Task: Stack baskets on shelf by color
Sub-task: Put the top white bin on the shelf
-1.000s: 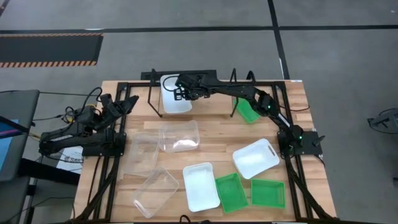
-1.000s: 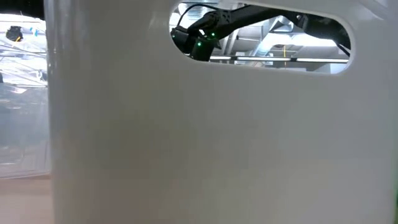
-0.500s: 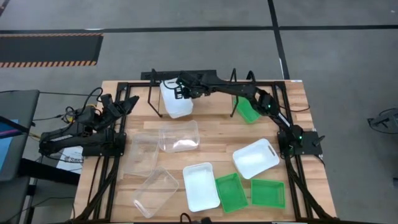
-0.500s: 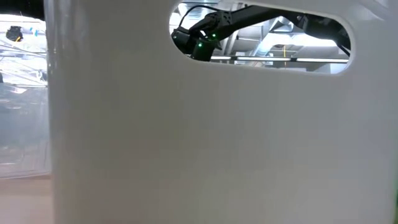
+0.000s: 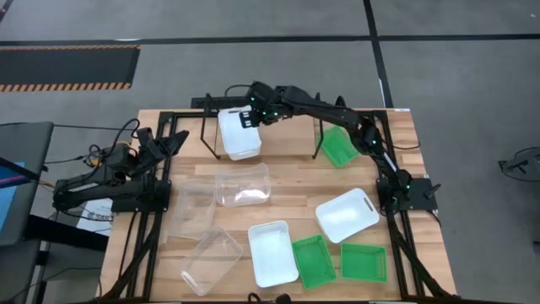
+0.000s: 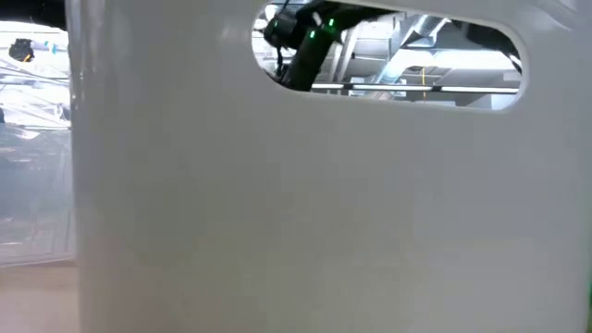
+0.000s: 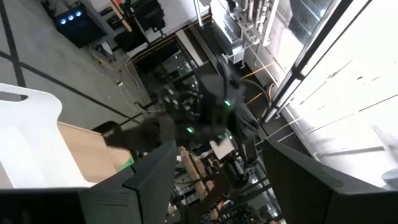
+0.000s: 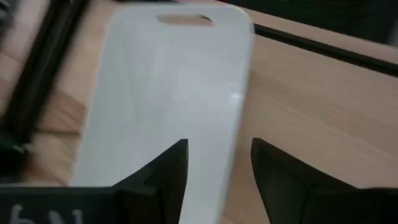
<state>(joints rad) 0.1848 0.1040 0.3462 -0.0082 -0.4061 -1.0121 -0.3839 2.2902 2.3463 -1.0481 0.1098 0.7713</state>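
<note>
Nearest, along the bottom of the high view: two bright green mesh baskets [image 5: 313, 259] [image 5: 364, 261] side by side, just beside a smooth opaque white bin [image 5: 272, 252] with rounded corners; left of that, a tilted clear basket [image 5: 212, 261]. Filling the low view, a matte white basket wall [image 6: 305, 213] with one oblong handle slot. Mid-frame: another white bin [image 5: 347, 214] set askew at right, two more clear baskets [image 5: 243, 184] [image 5: 193, 209] at centre-left. Bare slatted wood between these groups.

Farther up: left gripper [image 5: 175, 139] parked at the left edge of the tabletop [image 5: 287, 190], fingers spread, empty. Upper centre: white basket [image 5: 239, 133] on the thin black-legged shelf [image 5: 211, 127], right gripper [image 5: 250, 117] at its rim, fingers [image 8: 163, 169] parted above the edge, pinching nothing. Green basket [image 5: 338, 147] at the shelf's right end.
</note>
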